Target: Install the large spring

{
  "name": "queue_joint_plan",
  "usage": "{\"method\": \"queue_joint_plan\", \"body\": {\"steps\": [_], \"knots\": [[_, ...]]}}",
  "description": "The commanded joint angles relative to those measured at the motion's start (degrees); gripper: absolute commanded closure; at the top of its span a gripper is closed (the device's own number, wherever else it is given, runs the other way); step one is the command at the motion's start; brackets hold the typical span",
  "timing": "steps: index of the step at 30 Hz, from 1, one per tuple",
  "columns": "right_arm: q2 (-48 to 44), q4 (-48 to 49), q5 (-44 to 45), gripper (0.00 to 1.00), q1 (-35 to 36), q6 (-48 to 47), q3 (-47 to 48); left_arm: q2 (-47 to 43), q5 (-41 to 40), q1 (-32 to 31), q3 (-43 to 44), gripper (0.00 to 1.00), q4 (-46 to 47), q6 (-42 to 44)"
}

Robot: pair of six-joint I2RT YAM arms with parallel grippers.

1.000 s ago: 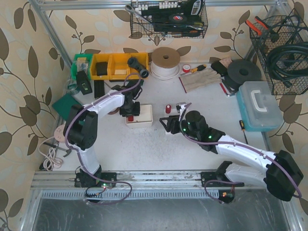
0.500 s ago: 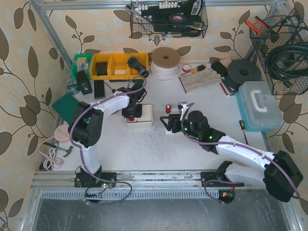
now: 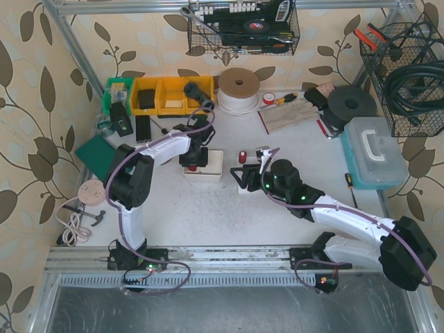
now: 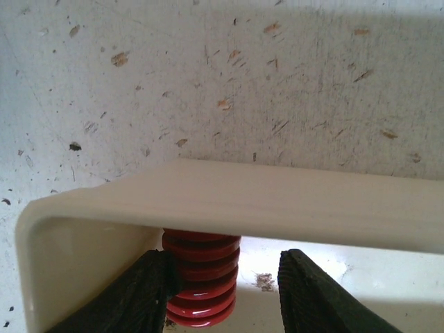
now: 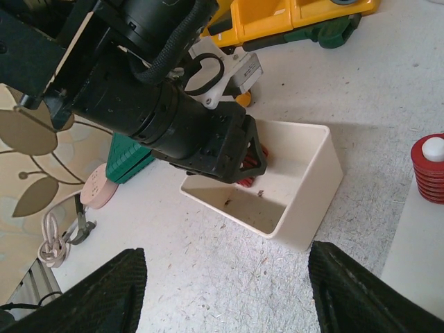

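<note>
A cream bin (image 3: pixel 214 166) stands upright left of the table's middle. Inside it lies a red coil spring (image 4: pixel 201 277), also glimpsed in the right wrist view as the spring (image 5: pixel 248 182). My left gripper (image 4: pixel 225 291) reaches into the bin (image 4: pixel 277 208) and straddles the spring. Its left pad touches the coils, while the right pad stands clear with a gap. From above, the left gripper (image 3: pixel 193 161) covers the spring. My right gripper (image 5: pixel 229 291) hovers open and empty over the white plate to the right of the bin (image 5: pixel 316 187). It shows in the top view as the right gripper (image 3: pixel 244 179).
A second red spring (image 5: pixel 430 170) sits on a white peg to the bin's right, seen from above as the red spring (image 3: pixel 242 157). Yellow bins (image 3: pixel 163 95), a tape roll (image 3: pixel 238 87), a black disc (image 3: pixel 352 104) and a blue-lidded case (image 3: pixel 371 152) line the back and right.
The left arm has swung its wrist rightward, deeper into the cream bin. The right gripper has not moved.
</note>
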Motion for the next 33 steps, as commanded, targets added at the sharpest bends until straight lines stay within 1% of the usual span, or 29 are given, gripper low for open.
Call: {"method": "queue_joint_plan", "body": {"steps": [1,6,17,19,27,33], "knots": [[0.4,1.4,-0.6,0.36,-0.3,0.7,-0.7,4.9,3.7,-1.1,0.2,0.53,2.8,-1.0],[1.1,1.9,-1.4,0.36,-0.3,0.5,-0.4,5.6,3.7,-1.5,0.0,0.55,3.1,-1.3],[1.4,2.1,-1.7,0.36,-0.4,0.3,-0.3,6.9,4.8,-2.1,1.3,0.72,2.1,-3.0],[1.4,2.1,-1.7,0.36,-0.4,0.3,-0.4,6.5,5.0,-2.2,1.4,0.78,1.7,-3.7],[1.3,2.2,-1.8,0.37,-0.4,0.2,-0.4,4.5,4.8,-2.3,2.8,0.93,-1.3,-6.3],[0.9,2.3,-1.8,0.37,-0.5,0.2,-0.7,3.8,4.9,-2.5,4.3,0.97,-2.8,-7.3]]}}
